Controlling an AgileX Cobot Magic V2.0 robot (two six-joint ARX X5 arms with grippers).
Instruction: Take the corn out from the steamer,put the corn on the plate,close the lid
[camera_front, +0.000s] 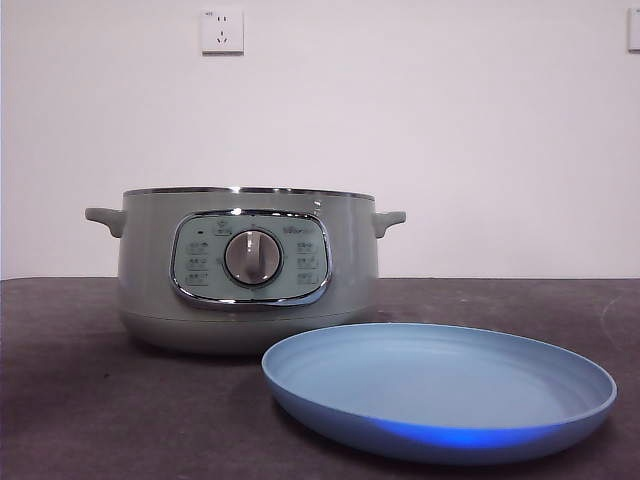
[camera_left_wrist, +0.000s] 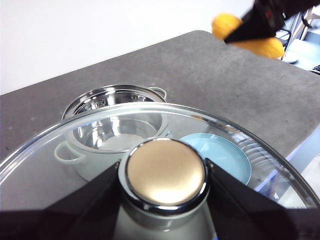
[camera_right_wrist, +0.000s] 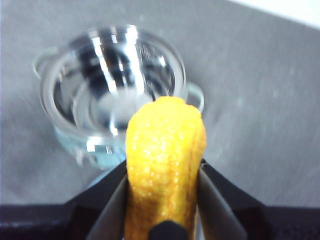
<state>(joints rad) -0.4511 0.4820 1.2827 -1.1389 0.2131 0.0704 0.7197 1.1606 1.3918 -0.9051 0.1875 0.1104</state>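
Observation:
The sage-green steamer stands uncovered on the dark table, and its steel bowl looks empty. In front of it to the right lies the light-blue plate with nothing on it. High above the table, my left gripper is shut on the knob of the glass lid, and the steamer and the plate show through the glass. My right gripper is shut on the yellow corn, held in the air to the right of the steamer. The left wrist view also shows the corn. Neither arm appears in the front view.
A white wall with a socket rises behind the table. The table's far edge and corner show in the left wrist view, with room clutter beyond.

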